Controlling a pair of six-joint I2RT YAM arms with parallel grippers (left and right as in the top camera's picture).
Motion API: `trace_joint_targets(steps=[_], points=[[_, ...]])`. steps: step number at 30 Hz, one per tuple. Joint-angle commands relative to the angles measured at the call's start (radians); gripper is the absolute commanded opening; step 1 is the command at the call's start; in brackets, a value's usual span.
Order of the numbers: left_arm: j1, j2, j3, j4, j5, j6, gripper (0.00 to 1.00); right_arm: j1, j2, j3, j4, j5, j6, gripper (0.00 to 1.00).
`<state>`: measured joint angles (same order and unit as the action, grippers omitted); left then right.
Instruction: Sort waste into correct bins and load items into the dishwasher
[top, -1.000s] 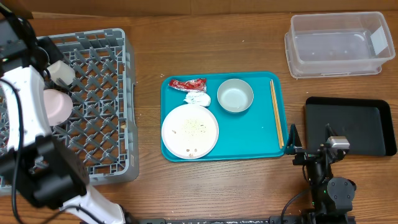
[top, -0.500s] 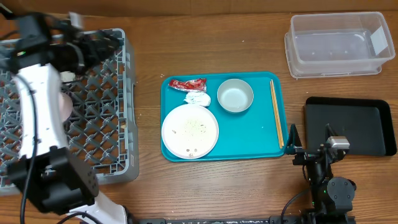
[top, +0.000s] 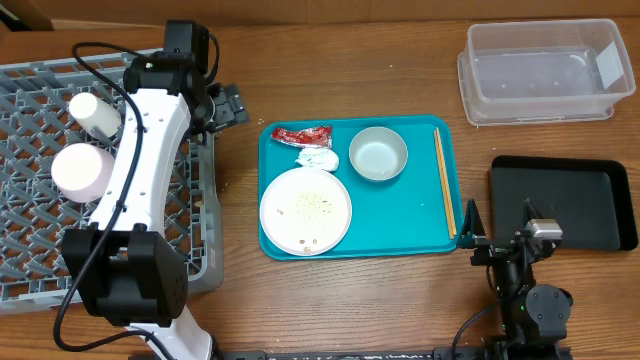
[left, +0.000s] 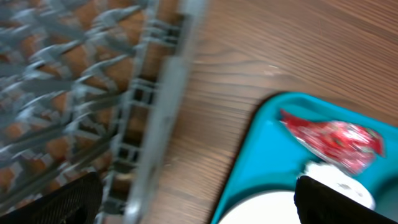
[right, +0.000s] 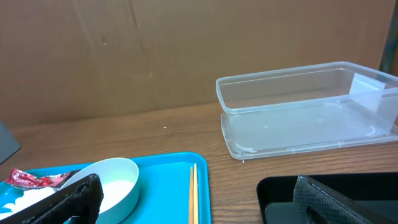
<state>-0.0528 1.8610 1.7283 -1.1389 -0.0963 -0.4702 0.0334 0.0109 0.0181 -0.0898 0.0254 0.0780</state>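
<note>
– What sits at the far left?
– The dish rack (top: 40, 245). On its lattice floor lies a small white cup (top: 95, 113), and a small pale pink bowl (top: 82, 170) sits just beside it, nearer the front.

– And the left gripper?
– The left gripper (top: 231, 104) hangs just past the rack's right wall, between the rack and the teal tray (top: 400, 225). In the wrist view its fingers (left: 53, 199) are spread wide, with nothing between them.

– What is on that tray?
– At the back left is the red wrapper (top: 302, 134), with the white tissue (top: 318, 157) touching it. Below them is the large white plate (top: 306, 209), dotted with crumbs (top: 314, 204). The grey bowl (top: 378, 154) sits near the back, and the chopsticks (top: 444, 180) lie along the right edge.

– Further right?
– The right gripper (top: 470, 222) sits by the tray's front right corner, jaws wide apart and empty. The black tray (top: 560, 205) lies beside it, and the clear tub (top: 540, 110) is at the back right.
</note>
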Motion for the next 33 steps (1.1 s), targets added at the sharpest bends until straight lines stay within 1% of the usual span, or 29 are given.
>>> trace_joint_targets(steps=[1, 5, 9, 13, 15, 16, 17, 18, 19, 20, 22, 23, 24, 27, 28, 30, 31, 33], points=[[0.001, 0.015, 0.002, -0.017, -0.132, -0.114, 1.0, -0.003, -0.008, -0.01, 0.007, -0.002, 0.004, 1.0], [-0.001, 0.016, -0.017, -0.019, -0.131, -0.102, 1.0, -0.003, -0.008, -0.01, 0.007, -0.002, 0.004, 1.0], [-0.001, 0.016, -0.153, 0.049, -0.114, -0.088, 0.95, -0.003, -0.008, -0.01, 0.007, -0.002, 0.004, 1.0], [-0.001, 0.016, -0.261, 0.181, 0.012, 0.033, 0.92, -0.003, -0.008, -0.01, 0.007, -0.002, 0.004, 1.0], [-0.001, 0.016, -0.299, 0.232, 0.039, 0.06, 0.89, -0.003, -0.008, -0.01, 0.007, -0.002, 0.004, 1.0], [-0.001, 0.016, -0.312, 0.25, 0.039, 0.069, 0.85, -0.003, -0.008, -0.01, 0.007, -0.002, 0.004, 1.0], [-0.001, 0.016, -0.328, 0.272, 0.039, 0.08, 0.78, -0.003, -0.008, -0.01, 0.007, -0.002, 0.005, 1.0], [-0.001, 0.016, -0.34, 0.291, 0.039, 0.095, 0.75, -0.003, -0.008, -0.01, 0.007, -0.002, 0.004, 1.0], [-0.001, 0.016, -0.359, 0.319, 0.038, 0.121, 0.68, -0.003, -0.008, -0.01, 0.007, -0.002, 0.004, 1.0], [0.0, 0.016, -0.369, 0.333, 0.038, 0.135, 0.64, -0.003, -0.008, -0.01, 0.007, -0.002, 0.004, 1.0], [0.0, 0.016, -0.382, 0.343, 0.034, 0.135, 0.6, -0.003, -0.008, -0.01, 0.007, -0.002, 0.004, 1.0], [0.0, 0.016, -0.386, 0.344, 0.034, 0.135, 0.49, -0.003, -0.008, -0.01, 0.007, -0.002, 0.004, 1.0], [0.0, 0.016, -0.387, 0.346, 0.034, 0.135, 0.4, -0.003, -0.008, -0.01, 0.007, -0.002, 0.005, 1.0], [0.0, 0.016, -0.389, 0.344, 0.034, 0.135, 0.22, -0.003, -0.008, -0.01, 0.007, -0.002, 0.004, 1.0], [0.0, 0.016, -0.39, 0.341, 0.034, 0.135, 0.18, -0.003, -0.008, -0.01, 0.007, -0.002, 0.005, 1.0], [0.0, 0.016, -0.391, 0.319, 0.035, 0.134, 0.11, -0.003, -0.008, -0.01, 0.007, -0.002, 0.004, 1.0], [0.0, 0.016, -0.391, 0.309, 0.037, 0.134, 0.04, -0.003, -0.008, -0.01, 0.007, -0.002, 0.004, 1.0], [0.0, 0.016, -0.391, 0.292, 0.042, 0.135, 0.04, -0.003, -0.008, -0.01, 0.007, -0.002, 0.004, 1.0]])
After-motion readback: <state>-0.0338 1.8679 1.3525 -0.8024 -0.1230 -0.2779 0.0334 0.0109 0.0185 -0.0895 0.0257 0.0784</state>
